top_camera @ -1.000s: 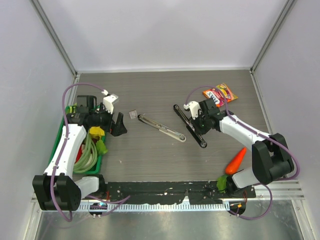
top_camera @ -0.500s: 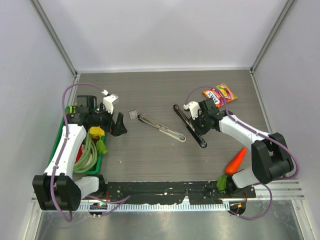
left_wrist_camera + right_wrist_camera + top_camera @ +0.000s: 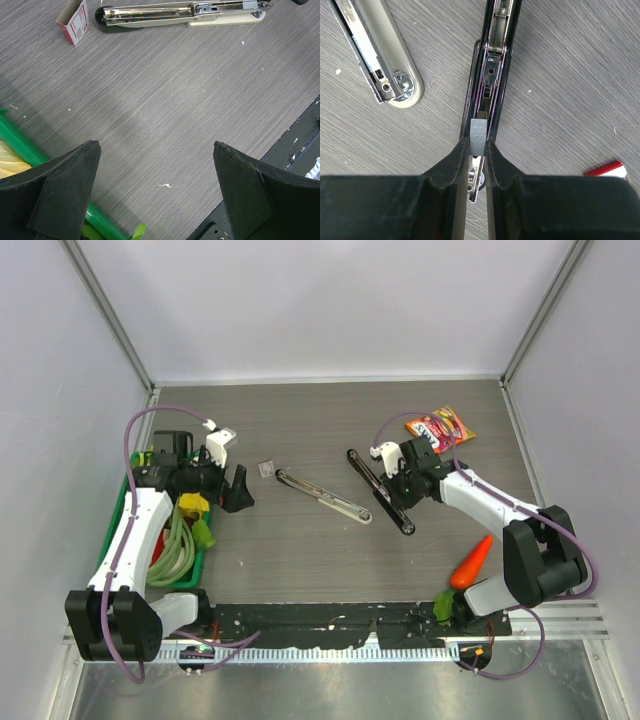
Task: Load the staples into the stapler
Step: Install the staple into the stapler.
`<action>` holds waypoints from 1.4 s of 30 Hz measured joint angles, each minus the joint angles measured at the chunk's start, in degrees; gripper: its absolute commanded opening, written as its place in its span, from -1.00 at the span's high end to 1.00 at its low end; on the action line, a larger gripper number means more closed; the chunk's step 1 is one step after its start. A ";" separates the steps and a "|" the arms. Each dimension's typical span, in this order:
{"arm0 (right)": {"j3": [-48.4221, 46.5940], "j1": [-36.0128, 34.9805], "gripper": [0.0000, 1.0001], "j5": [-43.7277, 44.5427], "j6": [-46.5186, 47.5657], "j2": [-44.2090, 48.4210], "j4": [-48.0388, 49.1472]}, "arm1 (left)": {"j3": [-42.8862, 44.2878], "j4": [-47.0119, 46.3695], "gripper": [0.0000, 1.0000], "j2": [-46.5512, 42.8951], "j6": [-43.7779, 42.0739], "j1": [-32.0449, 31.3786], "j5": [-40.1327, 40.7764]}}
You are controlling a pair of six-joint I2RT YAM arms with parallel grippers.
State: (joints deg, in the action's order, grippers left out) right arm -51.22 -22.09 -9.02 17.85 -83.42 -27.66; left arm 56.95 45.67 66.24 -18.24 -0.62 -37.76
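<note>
At left, green bin holds hose | left gripper spread wide | right gripper pinches staple strip at black stapler

Bright, even light from above leaves only soft, short shadows on the tabletop. Both wrist views show the wood grain sharply. A dim shadow band crosses the left side of the left wrist frame.
</note>
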 measured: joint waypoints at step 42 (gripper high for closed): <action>0.00 3.56 0.99 -4.66 -0.90 0.57 -1.36 | 0.00 0.00 -1.00 0.00 0.09 0.00 -0.02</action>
State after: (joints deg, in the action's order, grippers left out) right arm -51.22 -18.52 -13.67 16.95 -82.85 -29.02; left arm 56.95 45.67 66.24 -18.15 -0.62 -37.78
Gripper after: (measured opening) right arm 0.209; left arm 0.996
